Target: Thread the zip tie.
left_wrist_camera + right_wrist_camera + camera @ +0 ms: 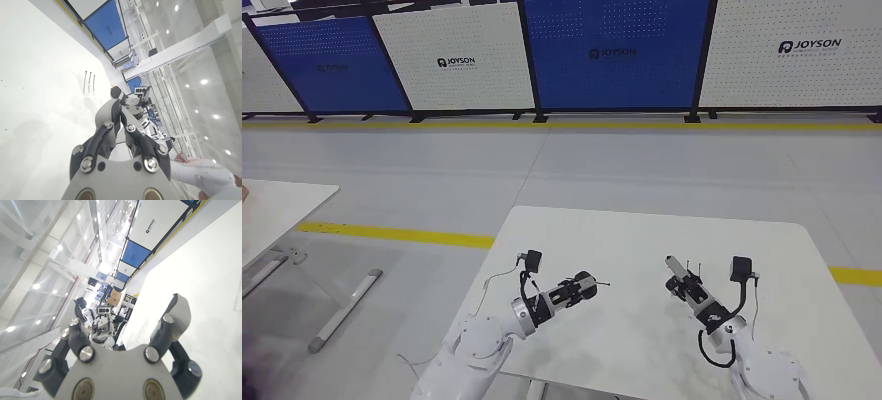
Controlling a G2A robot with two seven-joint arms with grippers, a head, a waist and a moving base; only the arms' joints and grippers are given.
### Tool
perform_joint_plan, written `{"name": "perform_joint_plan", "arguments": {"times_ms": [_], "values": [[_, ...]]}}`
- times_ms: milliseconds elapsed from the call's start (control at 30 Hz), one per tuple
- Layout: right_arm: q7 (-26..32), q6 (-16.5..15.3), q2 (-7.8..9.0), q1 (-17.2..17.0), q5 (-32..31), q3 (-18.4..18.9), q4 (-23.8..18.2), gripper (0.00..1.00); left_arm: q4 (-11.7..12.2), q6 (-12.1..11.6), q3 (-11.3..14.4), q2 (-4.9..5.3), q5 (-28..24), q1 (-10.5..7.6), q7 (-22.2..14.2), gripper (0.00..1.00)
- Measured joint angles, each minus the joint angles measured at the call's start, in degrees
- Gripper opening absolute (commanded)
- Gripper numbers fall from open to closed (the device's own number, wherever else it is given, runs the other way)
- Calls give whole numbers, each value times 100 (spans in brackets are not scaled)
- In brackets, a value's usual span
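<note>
Three black zip ties [88,82] lie side by side on the white table [642,240], close to my right gripper [115,92]. My left gripper [120,108] hovers over the table's left half with its fingers pressed together. In the top view a thin black strip [602,284], apparently a zip tie, pokes out of the left gripper [589,283] toward the right arm. My right gripper [674,266] is held over the right half. Its fingers [177,303] are spread wide, with nothing between them around the right gripper [126,303] midpoint.
The table's far edge and left edge drop to a grey floor with a yellow line [392,235]. A second white table [282,200] stands at the far left. Blue and white panels [612,50] close off the back.
</note>
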Motion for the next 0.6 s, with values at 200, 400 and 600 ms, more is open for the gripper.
{"name": "perform_joint_plan", "arguments": {"times_ms": [200, 400, 600], "values": [[0, 0, 0, 0, 0, 0, 0, 100, -204, -196, 27, -32, -866, 60, 300, 0], [0, 0, 0, 0, 0, 0, 0, 100, -205, -201, 25, -30, -853, 65, 299, 0], [166, 252, 32, 45, -357, 56, -69, 100, -205, -201, 26, -30, -853, 65, 299, 0]]}}
